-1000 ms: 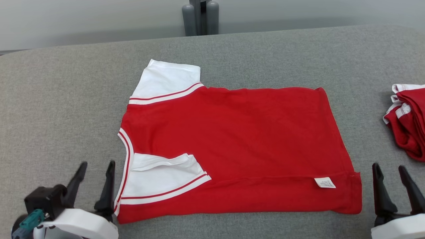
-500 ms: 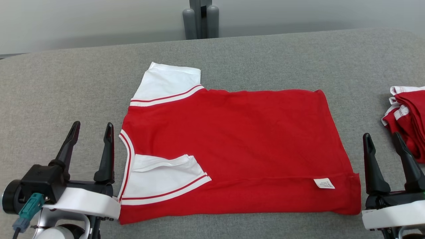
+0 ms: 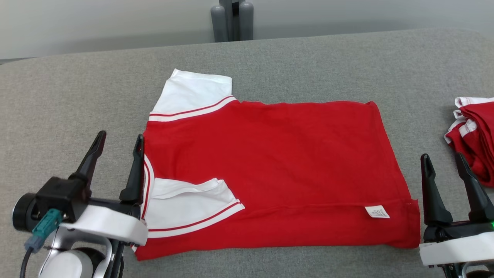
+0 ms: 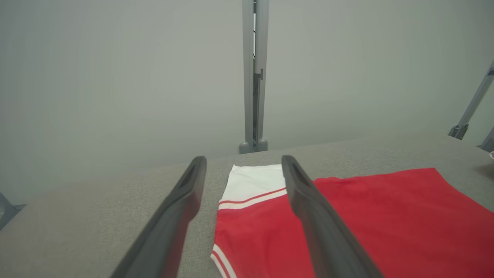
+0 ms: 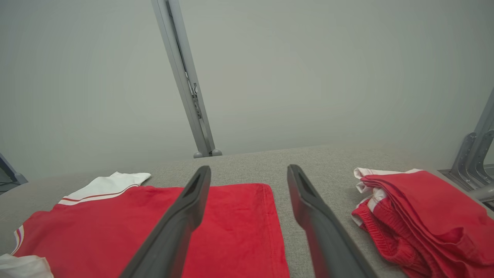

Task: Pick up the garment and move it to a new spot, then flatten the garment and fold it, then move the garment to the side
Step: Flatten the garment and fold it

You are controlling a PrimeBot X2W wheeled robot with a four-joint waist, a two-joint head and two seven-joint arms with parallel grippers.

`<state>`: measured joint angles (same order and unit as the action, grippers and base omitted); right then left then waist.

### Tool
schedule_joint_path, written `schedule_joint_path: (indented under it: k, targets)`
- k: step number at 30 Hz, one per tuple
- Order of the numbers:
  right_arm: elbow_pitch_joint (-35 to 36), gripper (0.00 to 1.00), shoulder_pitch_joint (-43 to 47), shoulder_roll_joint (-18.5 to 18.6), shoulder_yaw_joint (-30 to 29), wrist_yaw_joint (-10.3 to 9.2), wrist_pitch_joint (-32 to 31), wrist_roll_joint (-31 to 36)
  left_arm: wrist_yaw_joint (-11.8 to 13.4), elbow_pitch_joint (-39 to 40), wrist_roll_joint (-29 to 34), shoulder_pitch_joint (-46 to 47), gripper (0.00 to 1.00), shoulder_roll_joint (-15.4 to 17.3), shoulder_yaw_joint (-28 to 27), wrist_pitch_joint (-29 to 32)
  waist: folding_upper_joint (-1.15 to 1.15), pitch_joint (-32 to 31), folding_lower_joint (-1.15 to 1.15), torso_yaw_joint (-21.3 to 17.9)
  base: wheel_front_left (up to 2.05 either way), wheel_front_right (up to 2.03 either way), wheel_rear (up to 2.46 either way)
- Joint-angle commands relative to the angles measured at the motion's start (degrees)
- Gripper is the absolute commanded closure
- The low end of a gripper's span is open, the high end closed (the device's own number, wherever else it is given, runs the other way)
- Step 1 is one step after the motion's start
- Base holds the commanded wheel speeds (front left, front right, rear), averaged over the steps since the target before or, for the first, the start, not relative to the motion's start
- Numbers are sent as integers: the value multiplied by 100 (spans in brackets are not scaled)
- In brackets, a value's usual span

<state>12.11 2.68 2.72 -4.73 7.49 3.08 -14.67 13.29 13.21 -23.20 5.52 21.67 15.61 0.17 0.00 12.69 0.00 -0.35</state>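
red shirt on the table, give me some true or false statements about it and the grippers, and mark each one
1. The red garment lies spread out on the grey table. True.
2. The left gripper is shut on the collar. False: its jaws stand open and hold nothing, beside the neckline edge.
3. The near sleeve is folded in over the red body. True.
4. The white label sits by the collar. False: it is at the hem end, near the right gripper.
5. A pile of red clothes lies on the robot's left. False: it lies on the robot's right, apart from the garment.
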Motion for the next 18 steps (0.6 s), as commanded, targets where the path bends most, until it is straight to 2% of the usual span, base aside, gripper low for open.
schedule_joint_path:
  k: [1,6,12,13,18]
  targets:
    - [-20,0,-110,34,40,1,45,-63,-136,-61,-74,280,0,0,60,71,0,88,0,-62,0,0,0]
    - [-157,0,-263,34,155,1,141,-153,-604,-579,-294,1313,0,-22,249,457,0,399,0,-273,0,0,0]
    - [-479,0,-504,34,373,1,394,-301,-1306,-1848,-553,2740,0,79,362,994,0,895,0,-686,0,0,0]
    - [-479,0,-504,34,373,1,394,-301,-1306,-1848,-553,2740,0,79,362,994,0,895,0,-686,0,0,0]
    - [-743,0,-741,33,588,1,651,-471,-1713,-3096,-666,3656,0,319,344,1314,0,1328,0,-1064,0,0,0]
